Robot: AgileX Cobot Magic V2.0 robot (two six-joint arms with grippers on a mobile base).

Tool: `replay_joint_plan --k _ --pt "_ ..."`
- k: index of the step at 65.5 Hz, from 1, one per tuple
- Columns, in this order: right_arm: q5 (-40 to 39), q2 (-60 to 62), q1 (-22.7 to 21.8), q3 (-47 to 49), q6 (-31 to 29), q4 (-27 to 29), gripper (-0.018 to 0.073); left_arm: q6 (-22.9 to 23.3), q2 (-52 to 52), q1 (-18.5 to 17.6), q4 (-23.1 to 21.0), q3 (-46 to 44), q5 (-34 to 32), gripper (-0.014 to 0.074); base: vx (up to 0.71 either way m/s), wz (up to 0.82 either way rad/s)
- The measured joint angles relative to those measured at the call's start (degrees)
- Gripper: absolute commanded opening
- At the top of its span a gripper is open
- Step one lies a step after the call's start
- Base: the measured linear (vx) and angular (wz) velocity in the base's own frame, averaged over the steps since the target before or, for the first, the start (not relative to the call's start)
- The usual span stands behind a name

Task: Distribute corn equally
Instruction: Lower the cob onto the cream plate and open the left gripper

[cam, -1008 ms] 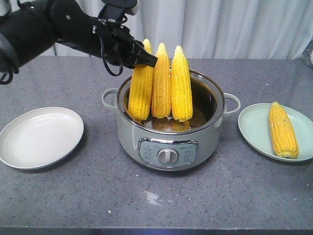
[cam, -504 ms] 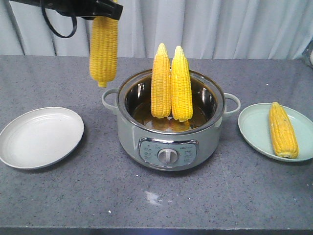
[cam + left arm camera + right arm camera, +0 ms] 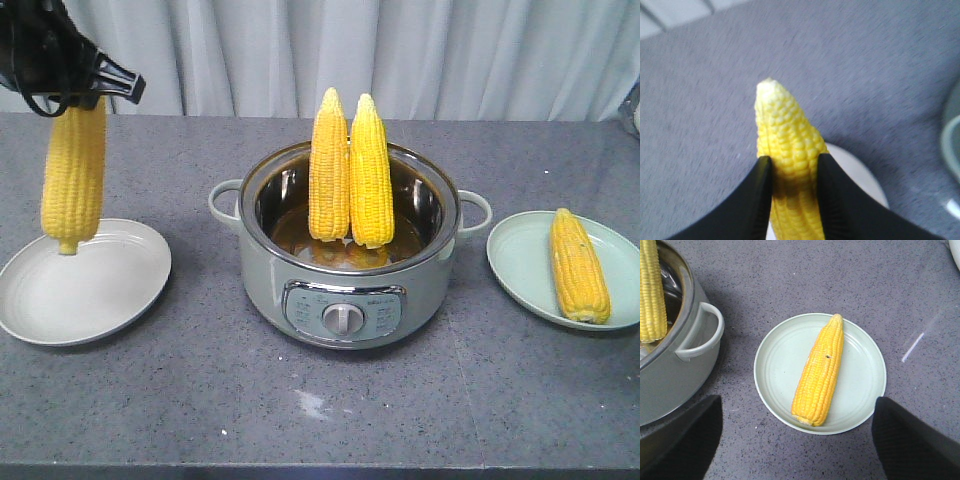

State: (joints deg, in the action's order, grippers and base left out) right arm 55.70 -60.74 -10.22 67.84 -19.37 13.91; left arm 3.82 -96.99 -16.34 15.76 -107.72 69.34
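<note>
Four cobs for you to track. Nearest, on grey tabletop (image 3: 300, 420): white plate (image 3: 120, 300) at left, mint plate (image 3: 520, 260) at right with flat cob (image 3: 580, 265) lying along it. Right pincer (image 3: 797, 400) hovers above mint plate, fingers spread wide, holding nothing. Left pincer (image 3: 794, 162) clamps hanging cob (image 3: 73, 175) near pointed tip, blunt end down over white plate's far edge; contact unclear. Between plates, at centre, pot (image 3: 345, 300) holds left upright cob (image 3: 330, 165) and right upright cob (image 3: 370, 170), side by side. Curtain (image 3: 450, 60) farthest.

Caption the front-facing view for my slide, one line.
Left tool hangs a corn cob over the white plate; two cobs stand in the cooker, one cob lies on the green plate.
</note>
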Motion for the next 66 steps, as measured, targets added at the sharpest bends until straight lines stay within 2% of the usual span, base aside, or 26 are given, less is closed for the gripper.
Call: replay_joint_plan --k 6,13,17,23,66 --pt "0.00 0.00 0.00 0.00 0.06 0.00 0.0594 -1.06 -1.68 2.70 -1.93 0.00 2.16 0.0059 0.00 0.00" --pt "0.00 0.00 0.00 0.00 0.12 0.18 0.0594 -3.82 -4.06 5.65 -6.35 0.00 2.61 0.0059 0.00 0.00" --pt "0.00 0.00 0.00 0.00 0.12 0.49 0.0594 -4.71 -5.49 6.70 -9.19 0.00 2.61 0.0059 0.00 0.00" --pt "0.00 0.00 0.00 0.00 0.12 0.92 0.0594 -5.69 -7.49 7.69 -11.12 0.00 2.61 0.0060 0.00 0.00" --pt "0.00 0.00 0.00 0.00 0.12 1.07 0.0594 -6.78 -13.99 8.57 -11.84 1.43 2.37 0.0091 0.00 0.00"
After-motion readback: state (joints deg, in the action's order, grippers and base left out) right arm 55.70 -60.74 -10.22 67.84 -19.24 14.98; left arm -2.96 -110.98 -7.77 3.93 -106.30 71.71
